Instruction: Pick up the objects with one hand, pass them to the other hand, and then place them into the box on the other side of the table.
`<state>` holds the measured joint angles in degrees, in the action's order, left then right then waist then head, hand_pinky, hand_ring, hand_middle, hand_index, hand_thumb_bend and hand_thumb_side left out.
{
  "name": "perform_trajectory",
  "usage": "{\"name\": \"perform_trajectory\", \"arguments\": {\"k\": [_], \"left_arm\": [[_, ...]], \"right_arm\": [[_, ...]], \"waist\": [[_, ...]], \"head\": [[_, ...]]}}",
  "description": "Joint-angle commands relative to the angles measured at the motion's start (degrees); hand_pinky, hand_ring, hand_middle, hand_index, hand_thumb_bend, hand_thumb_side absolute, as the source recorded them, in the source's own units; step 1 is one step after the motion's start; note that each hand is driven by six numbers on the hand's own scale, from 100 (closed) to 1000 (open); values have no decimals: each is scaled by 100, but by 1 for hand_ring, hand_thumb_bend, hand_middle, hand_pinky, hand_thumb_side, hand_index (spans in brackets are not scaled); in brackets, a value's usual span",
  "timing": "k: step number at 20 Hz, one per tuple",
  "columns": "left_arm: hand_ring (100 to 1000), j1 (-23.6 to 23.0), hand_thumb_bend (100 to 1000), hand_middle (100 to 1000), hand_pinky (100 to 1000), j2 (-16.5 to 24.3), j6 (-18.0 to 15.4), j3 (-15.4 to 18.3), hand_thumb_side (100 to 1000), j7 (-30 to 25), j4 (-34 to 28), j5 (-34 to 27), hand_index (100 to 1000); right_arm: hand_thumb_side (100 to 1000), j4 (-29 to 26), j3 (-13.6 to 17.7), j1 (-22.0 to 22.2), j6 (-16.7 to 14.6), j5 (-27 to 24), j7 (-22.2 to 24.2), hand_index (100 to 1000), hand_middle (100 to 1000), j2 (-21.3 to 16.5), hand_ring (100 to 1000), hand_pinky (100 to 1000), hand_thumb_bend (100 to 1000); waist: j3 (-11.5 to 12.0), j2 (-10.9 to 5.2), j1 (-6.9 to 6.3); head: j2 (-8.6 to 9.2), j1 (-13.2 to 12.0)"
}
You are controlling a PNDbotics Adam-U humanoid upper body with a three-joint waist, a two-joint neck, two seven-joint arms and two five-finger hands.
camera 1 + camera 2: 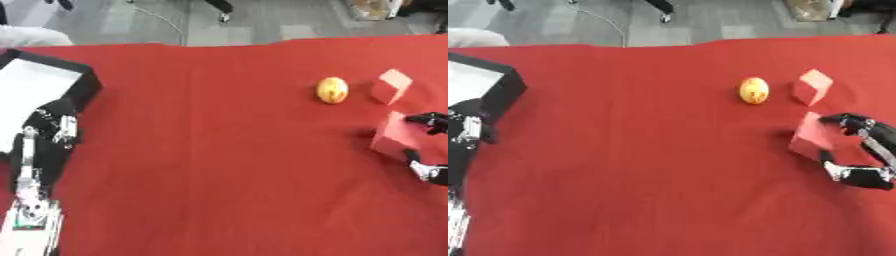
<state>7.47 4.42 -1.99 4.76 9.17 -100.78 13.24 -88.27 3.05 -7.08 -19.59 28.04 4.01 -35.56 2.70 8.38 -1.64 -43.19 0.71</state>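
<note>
A larger red block (809, 136) lies tilted at the right of the red table. My right hand (875, 141) reaches in from the right edge, its fingers (847, 120) curled over the block's top corner and its thumb (842, 172) at the lower corner, pinching it. Just beyond it are a smaller red cube (391, 86) and a yellow-orange rounded object (332, 90), both untouched. The black box (56, 62) with a white inside stands at the far left. My left hand (52, 122) rests beside the box's near corner, fingers relaxed and holding nothing.
A red cloth (219, 165) covers the whole table, running wide between the two hands. My left forearm (31, 200) lies along the left edge. Grey floor and people's feet show past the far edge.
</note>
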Motion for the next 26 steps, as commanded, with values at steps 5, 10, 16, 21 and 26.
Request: {"name": "perform_trajectory", "arguments": {"k": [5,10,16,21,26], "left_arm": [[438,25,183,531,419,26,9,27,655,4,-46,10,752],[438,39,178,531,418,20,13,-17,656,-42,79,12,753],[438,248,170,532,417,178,-90,-301,657,-291,317,-61,754],[437,666,162,533,417,306,-262,-670,658,-638,640,-190,756],[436,1194,158,533,417,277,-418,-1027,658,-986,1073,-160,758]], "right_arm": [[120,-409,128,-39,304,-1079,-24,392,489,-115,764,675,100],[152,-1289,183,-31,557,-2017,143,396,492,-165,766,668,100],[190,-2298,80,-279,1056,-3221,422,404,496,-330,765,663,100],[195,-2591,-102,-734,1386,-4061,759,409,498,-524,765,662,100],[187,-2631,-284,-1151,1444,-4547,971,408,496,-694,760,662,100]], "waist": [[-22,-36,-10],[-37,-43,-6],[17,-69,-2],[197,-93,-29],[541,-99,-36]], "head": [[36,0],[42,-9],[46,48],[56,177],[91,412]]}}
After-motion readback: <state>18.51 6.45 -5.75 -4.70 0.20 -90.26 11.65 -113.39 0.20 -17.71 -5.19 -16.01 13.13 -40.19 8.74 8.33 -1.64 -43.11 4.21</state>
